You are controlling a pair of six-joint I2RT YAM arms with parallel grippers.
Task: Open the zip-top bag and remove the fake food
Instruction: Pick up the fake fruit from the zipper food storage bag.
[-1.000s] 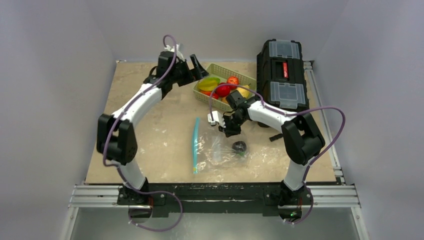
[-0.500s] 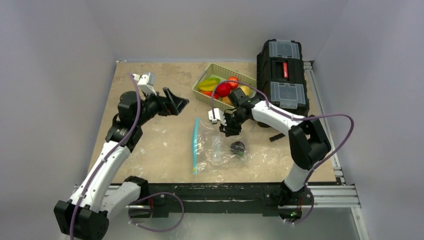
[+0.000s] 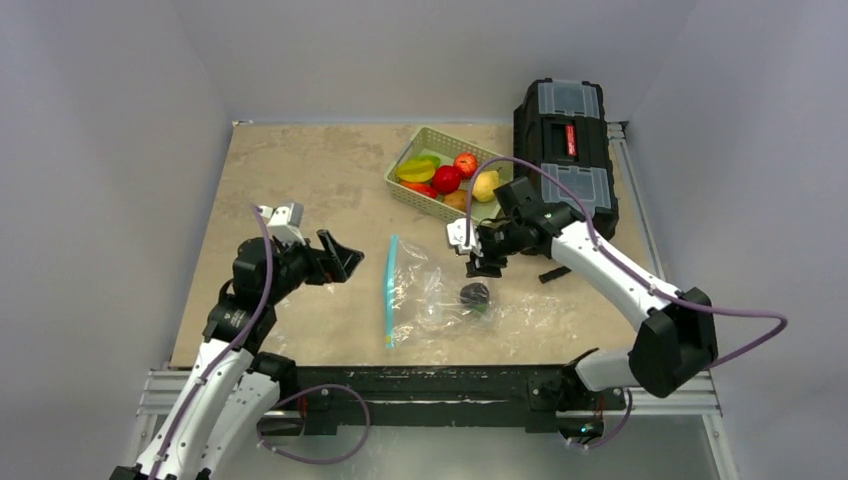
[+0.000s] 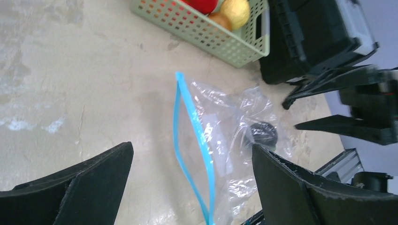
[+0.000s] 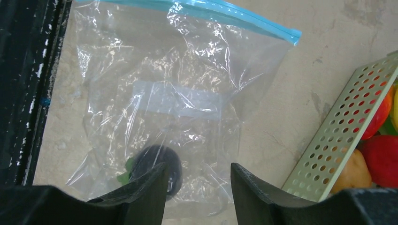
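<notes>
The right gripper [image 5: 196,174] hangs with its jaws partly apart and nothing between them, just over the zip-top bag [image 5: 187,93] — a dark purple fake food piece [image 5: 159,161] inside the bag sits right under one finger. Beyond it runs the bag's teal zip strip [image 5: 234,18]; off to one side stands the green basket [image 5: 328,140] holding fake fruit [image 5: 382,159]. The left gripper [image 3: 343,258] — wide open, empty — faces the strip from the bag's other side.

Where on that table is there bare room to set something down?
The far-left stretch of the table, left of the green basket, is bare. A narrower bare strip separates the zip-top bag from the left gripper. The right half is crowded: basket, black toolbox, bag, right gripper.
</notes>
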